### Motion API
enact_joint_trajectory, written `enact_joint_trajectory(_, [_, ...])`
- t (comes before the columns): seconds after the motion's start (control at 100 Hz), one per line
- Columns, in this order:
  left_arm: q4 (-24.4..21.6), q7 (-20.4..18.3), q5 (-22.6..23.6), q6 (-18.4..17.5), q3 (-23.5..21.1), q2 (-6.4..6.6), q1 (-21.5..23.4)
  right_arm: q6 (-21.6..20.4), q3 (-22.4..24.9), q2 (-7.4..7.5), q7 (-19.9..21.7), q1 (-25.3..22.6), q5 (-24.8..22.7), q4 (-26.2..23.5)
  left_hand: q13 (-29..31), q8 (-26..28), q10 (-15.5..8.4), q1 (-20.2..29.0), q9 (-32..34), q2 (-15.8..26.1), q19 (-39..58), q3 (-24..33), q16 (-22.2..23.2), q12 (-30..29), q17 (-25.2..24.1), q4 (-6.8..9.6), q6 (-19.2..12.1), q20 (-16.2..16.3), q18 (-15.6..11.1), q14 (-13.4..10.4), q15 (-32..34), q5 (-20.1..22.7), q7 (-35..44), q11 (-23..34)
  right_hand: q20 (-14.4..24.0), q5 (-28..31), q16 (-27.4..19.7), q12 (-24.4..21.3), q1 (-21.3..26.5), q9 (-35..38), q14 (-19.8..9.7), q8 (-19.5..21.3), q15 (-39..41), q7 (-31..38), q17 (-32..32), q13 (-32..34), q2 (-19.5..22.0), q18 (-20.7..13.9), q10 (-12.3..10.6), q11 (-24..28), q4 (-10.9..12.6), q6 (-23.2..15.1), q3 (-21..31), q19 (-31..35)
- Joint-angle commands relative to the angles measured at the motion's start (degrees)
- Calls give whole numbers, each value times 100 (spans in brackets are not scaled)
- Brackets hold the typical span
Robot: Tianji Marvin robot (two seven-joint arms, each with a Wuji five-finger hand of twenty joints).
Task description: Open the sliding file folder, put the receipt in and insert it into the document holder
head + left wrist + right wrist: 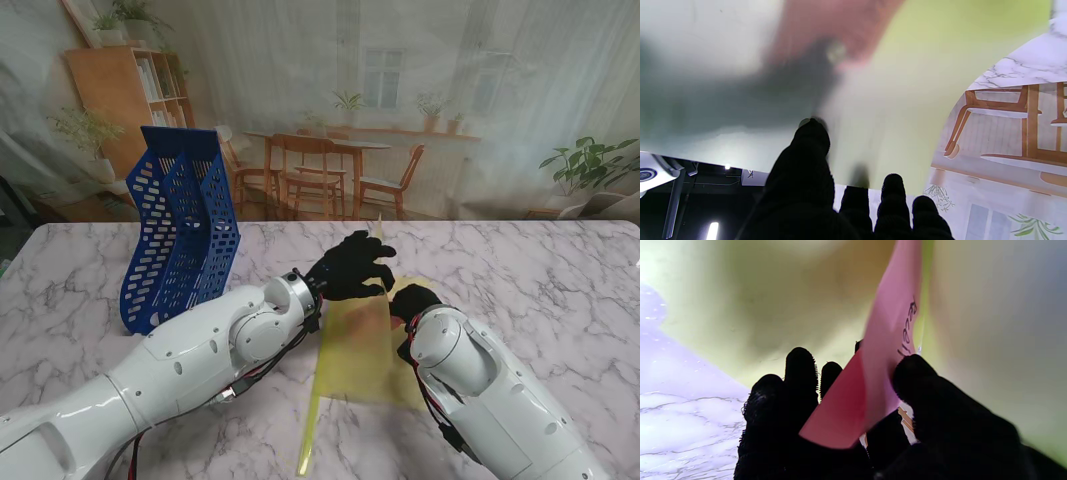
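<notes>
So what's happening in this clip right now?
The robot is loading a pink paper receipt into a translucent yellow-green plastic file folder lying on the white marble table. The right hand pinches the receipt between thumb and fingers, between the folder's sheets. The left hand holds the folder's cover lifted at its far edge. The blue perforated plastic document holder stands to the left, not yet used.

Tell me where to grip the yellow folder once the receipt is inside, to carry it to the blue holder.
Grip the yellow folder by its long left edge, coming from the left, the blue document holder's side. It lies flat, its sheets thin and translucent, so fingers must pinch both sheets shut over the pink receipt.
</notes>
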Motion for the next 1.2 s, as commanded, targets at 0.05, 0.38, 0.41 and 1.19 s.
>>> enact_joint_trajectory(0.05, [-11,-74,-1,-25,-18,-14,-7,72,-87,-119,-65,44,1,69,15,96,23,109,99,398,-171,-51,-1,65,-89,-17,329,-95,-23,-90,-5,274,289,-35,89,327,139,88,204,415,136,-11,468,275,319,425,-34,5,-82,312,-86,-150,263,365])
enact_joint_trajectory(0.38, [31,-33,-45,37,43,-71,-54,286,-213,-478,-804,108,469,212,7,91,19,110,90,398,-174,-52,2,70,-89,-17,340,-98,-23,-89,2,278,290,-26,57,509,138,85,217,660,271,-88,588,191,595,665,-87,90,7,278,-112,62,570,523])
enact_joint_trajectory(0.41, [31,-34,-49,41,43,-72,-52,278,-205,-510,-889,106,489,233,6,89,14,111,88,397,-175,-52,3,70,-89,-17,339,-98,-21,-87,2,277,289,-25,54,507,139,86,229,665,275,-88,593,191,596,670,-102,87,8,281,-112,57,578,525])
enact_joint_trajectory(1.19, [49,65,-65,116,39,-107,-6,724,-828,-657,-950,257,437,457,17,29,16,114,107,375,-170,-49,11,84,-87,-15,367,-95,-18,-86,25,332,287,7,74,102,182,91,-332,-554,-73,-899,499,-637,-222,-452,215,-381,-62,315,-171,-1048,-40,211])
